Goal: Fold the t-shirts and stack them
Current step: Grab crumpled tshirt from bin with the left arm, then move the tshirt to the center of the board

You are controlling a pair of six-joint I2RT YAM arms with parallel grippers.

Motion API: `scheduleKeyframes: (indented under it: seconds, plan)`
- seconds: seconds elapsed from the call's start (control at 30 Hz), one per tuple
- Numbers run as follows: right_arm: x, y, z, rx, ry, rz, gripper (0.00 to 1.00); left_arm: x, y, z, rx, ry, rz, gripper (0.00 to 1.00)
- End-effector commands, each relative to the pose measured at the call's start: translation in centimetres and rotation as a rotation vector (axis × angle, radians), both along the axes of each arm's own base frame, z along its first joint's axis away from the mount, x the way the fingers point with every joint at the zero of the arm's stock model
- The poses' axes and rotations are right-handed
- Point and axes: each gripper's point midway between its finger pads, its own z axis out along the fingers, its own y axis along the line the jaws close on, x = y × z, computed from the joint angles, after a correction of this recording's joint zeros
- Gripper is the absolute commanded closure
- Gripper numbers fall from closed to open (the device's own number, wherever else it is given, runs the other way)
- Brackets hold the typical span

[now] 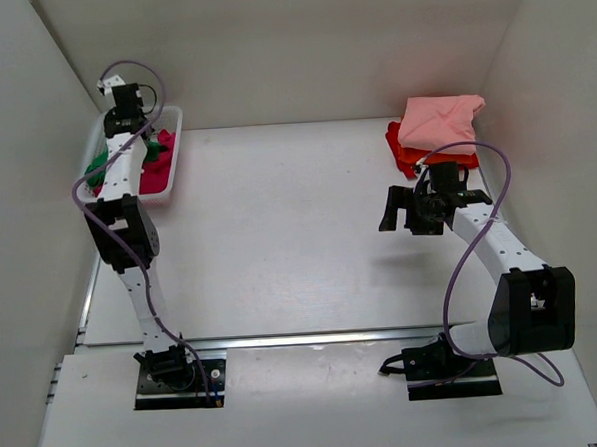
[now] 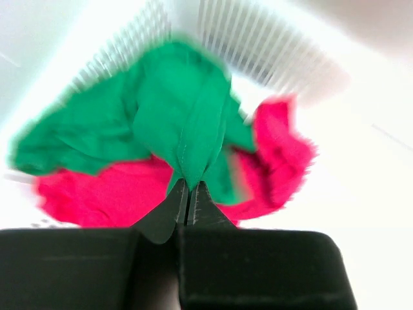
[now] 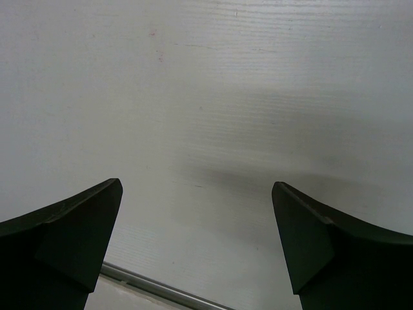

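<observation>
Two loose t-shirts lie crumpled together: a bright green cloth t-shirt on top of a magenta cloth t-shirt. Both sit in the white plastic lattice basket at the far left corner of the counter. The left pincer is pinched tight on a raised ridge of the green one, its tips meeting on the cloth.

Far right, a folded salmon pink t-shirt tops a stack of folded orange-red cloth. The right pincer hovers near that stack with its jaws wide apart, holding nothing.

By my reading, the step in hand is fetching the green shirt out for folding. The next move calls for a lift high enough to clear the basket wall without dragging the magenta shirt along, then spreading the green shirt flat mid-counter.
</observation>
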Motion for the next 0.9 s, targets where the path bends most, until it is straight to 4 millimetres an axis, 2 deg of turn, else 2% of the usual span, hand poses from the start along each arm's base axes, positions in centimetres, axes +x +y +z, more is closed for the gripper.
scheduleKeyframes:
  seconds: [0.0, 0.03, 0.07, 0.13, 0.17, 0.2, 0.23, 0.27, 0.3, 0.33, 0.37, 0.4, 0.47, 0.5, 0.53, 0.57, 0.63, 0.7, 0.8, 0.87]
  plan:
    - [0.2, 0.1, 0.5, 0.006, -0.032, 0.004, 0.01, -2.8, -1.5, 19.8, 0.040, -0.400, -0.025, 1.00]
    - [0.1, 0.0, 0.5, 0.003, -0.029, 0.001, 0.00, -3.7, -1.9, 21.8, 0.034, -0.436, -0.051, 1.00]
    - [-0.1, -0.1, 0.5, 0.002, -0.029, -0.003, 0.01, -4.2, -2.6, 22.9, 0.022, -0.455, -0.072, 1.00]
    - [-0.3, -0.4, 0.7, -0.009, -0.048, -0.002, 0.01, -6.1, -6.0, 26.6, -0.045, -0.523, -0.209, 1.00]
    - [-0.3, -0.5, 0.9, -0.003, -0.051, -0.015, 0.01, -6.6, -8.7, 27.3, -0.072, -0.532, -0.290, 1.00]
    - [-0.4, -0.5, 0.9, 0.001, -0.066, -0.013, 0.01, -7.8, -12.8, 28.8, -0.120, -0.559, -0.409, 1.00]
    - [-0.4, -0.5, 1.2, 0.013, -0.086, -0.017, 0.01, -9.4, -15.4, 30.6, -0.134, -0.589, -0.477, 1.00]
    - [-0.1, -0.4, 1.3, 0.023, -0.101, -0.024, 0.01, -10.6, -20.1, 30.9, -0.146, -0.576, -0.578, 1.00]
    - [-0.1, 0.0, 2.0, 0.040, -0.123, -0.014, 0.01, -12.9, -23.9, 32.2, -0.170, -0.584, -0.659, 1.00]
    - [-0.1, 0.0, 2.3, 0.045, -0.132, -0.015, 0.00, -14.6, -25.4, 33.8, -0.191, -0.614, -0.700, 1.00]
    - [-0.1, 0.1, 2.8, 0.053, -0.155, -0.012, 0.01, -16.8, -27.9, 35.1, -0.256, -0.638, -0.778, 1.00]
    - [-0.2, 0.4, 3.2, 0.061, -0.166, -0.007, 0.01, -18.0, -29.9, 35.6, -0.305, -0.650, -0.838, 1.00]
    - [0.0, 0.0, 4.4, 0.076, -0.225, -0.015, 0.01, -22.1, -32.2, 37.8, -0.466, -0.702, -0.972, 1.00]
    - [-0.2, -0.1, 4.8, 0.082, -0.254, -0.016, 0.01, -23.8, -32.4, 39.0, -0.515, -0.741, -1.005, 1.00]
    - [-0.1, -0.2, 5.7, 0.088, -0.283, -0.028, 0.00, -24.5, -32.4, 39.7, -0.529, -0.761, -1.023, 1.00]
    - [0.0, -0.6, 6.1, 0.087, -0.316, -0.043, 0.01, -25.9, -31.7, 40.9, -0.550, -0.800, -1.035, 1.00]
    - [-0.2, -0.9, 6.9, 0.118, -0.361, -0.055, 0.01, -27.4, -29.5, 43.2, -0.567, -0.879, -1.027, 1.00]
    - [-0.4, -1.5, 6.6, 0.131, -0.374, -0.080, 0.01, -28.9, -27.5, 44.3, -0.573, -0.914, -1.004, 1.00]
    - [-0.4, -0.9, 6.3, 0.125, -0.366, -0.052, 0.01, -28.8, -26.1, 44.1, -0.558, -0.915, -0.946, 1.00]
    - [-0.7, 0.1, 6.2, 0.148, -0.354, -0.015, 0.02, -27.8, -26.8, 41.6, -0.601, -0.837, -0.933, 1.00]
